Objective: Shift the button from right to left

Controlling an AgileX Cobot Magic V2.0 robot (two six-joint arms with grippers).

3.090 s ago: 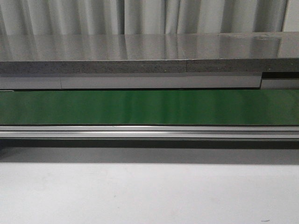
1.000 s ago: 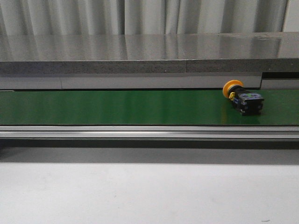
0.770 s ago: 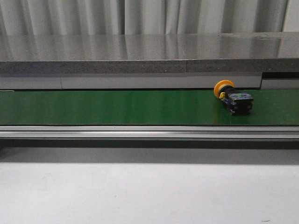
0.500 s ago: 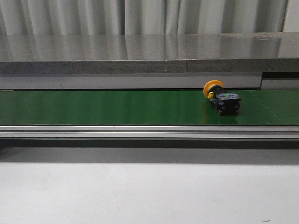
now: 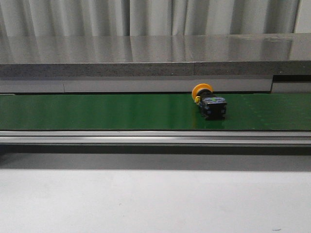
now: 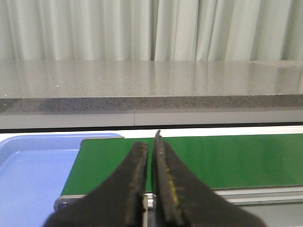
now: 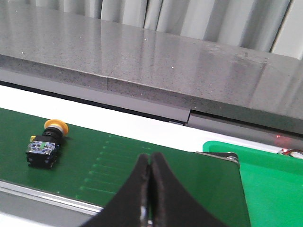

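Observation:
The button (image 5: 208,102), with a round orange-yellow cap on a black boxy body, lies on its side on the green conveyor belt (image 5: 97,111), right of the belt's middle in the front view. The right wrist view shows the button (image 7: 45,144) too, well away from my right gripper (image 7: 150,158), which is shut and holds nothing. My left gripper (image 6: 151,142) is shut and empty over the belt's left end; the button does not show in that view. Neither gripper appears in the front view.
A blue tray (image 6: 33,165) sits beside the belt's left end. A green bin (image 7: 270,179) sits past the belt's right end. A grey stone ledge (image 5: 146,58) runs behind the belt, and an aluminium rail (image 5: 155,137) runs along its front.
The belt was bare 3.1 s ago. The button then came in from the right and has travelled steadily left along the belt over the last second.

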